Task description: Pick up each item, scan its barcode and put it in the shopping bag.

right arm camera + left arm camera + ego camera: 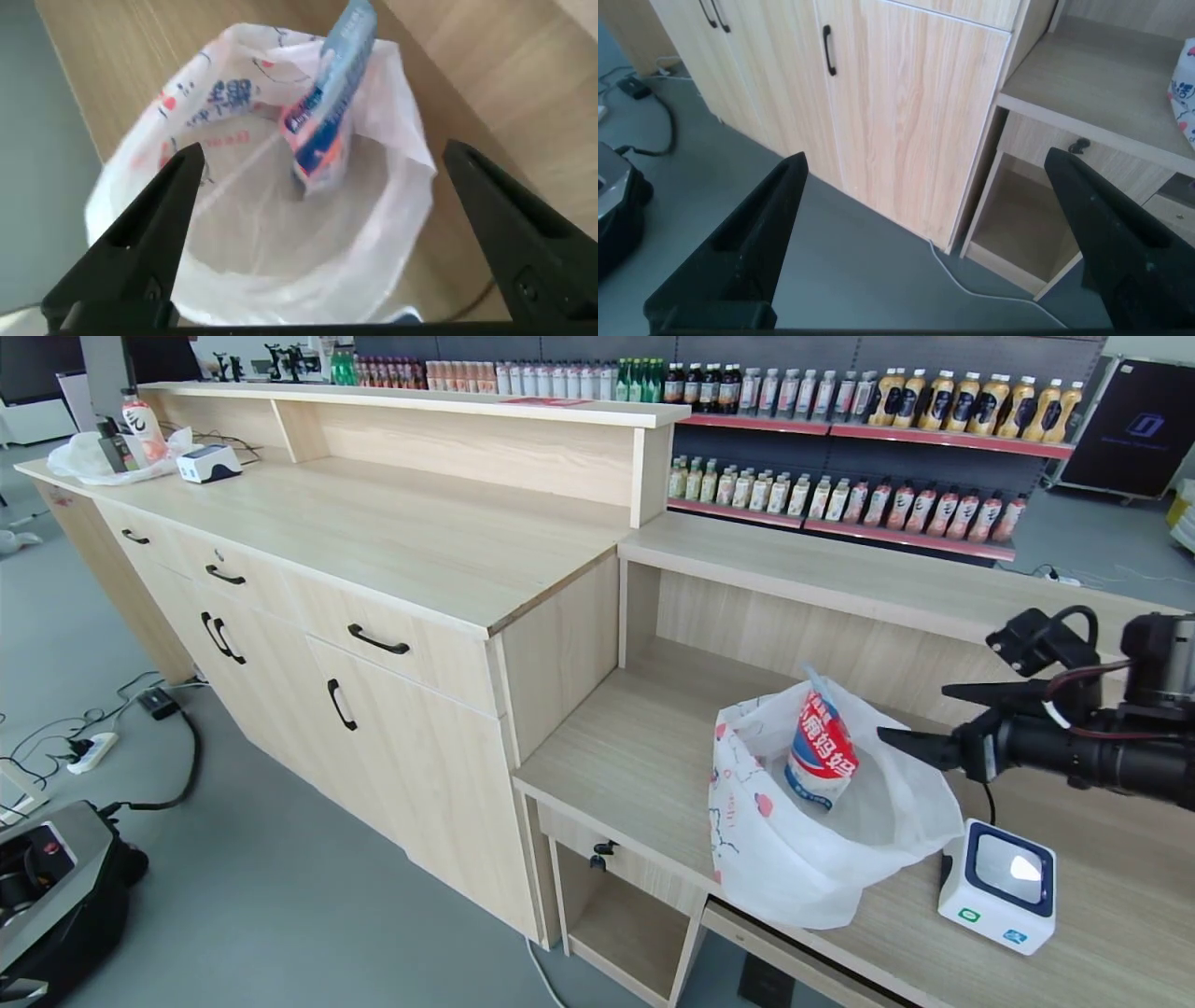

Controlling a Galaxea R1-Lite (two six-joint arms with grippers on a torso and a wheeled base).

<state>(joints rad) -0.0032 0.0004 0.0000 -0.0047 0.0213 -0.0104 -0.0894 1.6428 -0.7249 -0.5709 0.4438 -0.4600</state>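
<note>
Leaning packet (822,751) in bag (794,868), right pincer (913,712) spread

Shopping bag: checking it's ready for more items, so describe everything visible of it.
The shopping bag is thin, white, crinkled plastic with small red and blue prints. It stands slumped on the wooden counter, mouth wide open, beside the white scanner. One red, white and blue packet stands tilted inside. The open right pincer hangs by its rim.

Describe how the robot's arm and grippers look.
The right arm is a black cylinder with a looping black cable and a thin reddish wire. The right gripper and left gripper each have two matte black, tapering, wedge-shaped fingers.
</note>
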